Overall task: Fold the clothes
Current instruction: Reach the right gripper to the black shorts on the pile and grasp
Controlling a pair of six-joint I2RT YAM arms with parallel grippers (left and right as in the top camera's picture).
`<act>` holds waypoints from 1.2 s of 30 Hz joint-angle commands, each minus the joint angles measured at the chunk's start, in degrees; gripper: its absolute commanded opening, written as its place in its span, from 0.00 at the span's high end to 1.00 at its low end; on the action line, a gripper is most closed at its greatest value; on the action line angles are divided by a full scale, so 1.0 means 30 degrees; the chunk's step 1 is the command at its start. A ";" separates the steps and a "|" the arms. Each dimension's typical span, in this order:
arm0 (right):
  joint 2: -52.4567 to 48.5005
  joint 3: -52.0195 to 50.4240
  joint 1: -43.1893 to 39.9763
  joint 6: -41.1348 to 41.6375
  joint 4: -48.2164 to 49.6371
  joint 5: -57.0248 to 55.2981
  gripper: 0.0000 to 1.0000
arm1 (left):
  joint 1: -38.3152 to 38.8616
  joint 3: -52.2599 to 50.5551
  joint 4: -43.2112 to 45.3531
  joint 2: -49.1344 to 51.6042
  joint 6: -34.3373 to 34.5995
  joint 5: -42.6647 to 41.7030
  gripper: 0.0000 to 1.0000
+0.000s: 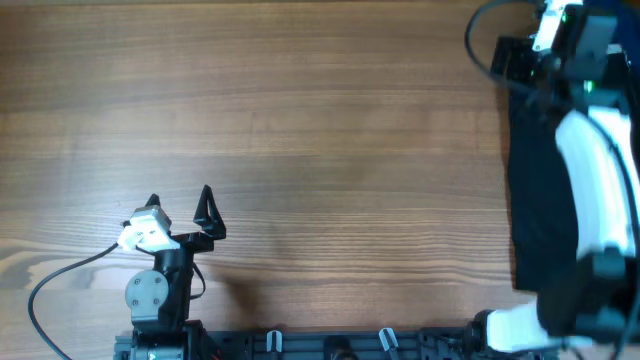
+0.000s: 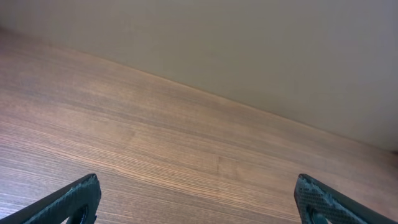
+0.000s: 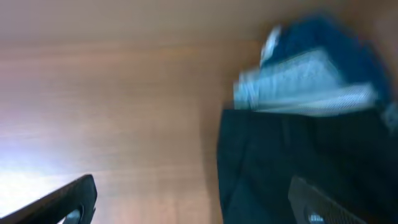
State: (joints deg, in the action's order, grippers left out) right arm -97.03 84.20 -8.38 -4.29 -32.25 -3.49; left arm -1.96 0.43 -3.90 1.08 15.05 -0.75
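Observation:
The black shorts (image 1: 535, 190) lie spread at the table's far right, partly under my right arm. In the blurred right wrist view the black shorts (image 3: 298, 168) fill the lower right, with light-blue denim shorts (image 3: 311, 84) bunched beyond them. My right gripper (image 3: 196, 202) is open, one finger over bare wood and the other over the black cloth; in the overhead view it is near the top right corner (image 1: 540, 50). My left gripper (image 1: 180, 208) is open and empty at the lower left, and its wrist view shows its jaws (image 2: 199, 199) over bare wood.
The wooden table (image 1: 320, 150) stretches between the arms. A black cable (image 1: 60, 285) loops by the left arm's base. Another cable (image 1: 480, 40) curves at the top right. A wall stands beyond the table's edge (image 2: 249, 50).

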 commanded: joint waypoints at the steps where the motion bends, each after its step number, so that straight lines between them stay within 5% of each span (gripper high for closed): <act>1: -0.2091 0.1107 -0.0051 -0.0678 -0.0940 0.0306 0.00 | 0.0117 -0.0036 -0.0153 -0.0087 -0.0444 -0.0233 0.00; 16: -0.7031 0.1530 0.0117 -0.0488 0.3395 -0.3286 0.00 | 0.0117 -0.0036 -0.0153 -0.0087 -0.0444 -0.0233 0.00; 26: -1.1264 0.7278 0.0160 0.0729 0.0517 -0.4517 0.00 | 0.0117 -0.0036 -0.0146 -0.0087 -0.0444 -0.0233 0.00; 36: -1.2888 0.7847 0.0124 0.1858 0.0736 -0.5581 0.00 | 0.0117 -0.0036 -0.0146 -0.0087 -0.0444 -0.0233 0.00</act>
State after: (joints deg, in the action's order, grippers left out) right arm -132.79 106.37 -8.29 -1.48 -30.63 -16.53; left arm -1.96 0.43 -3.90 1.08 15.05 -0.75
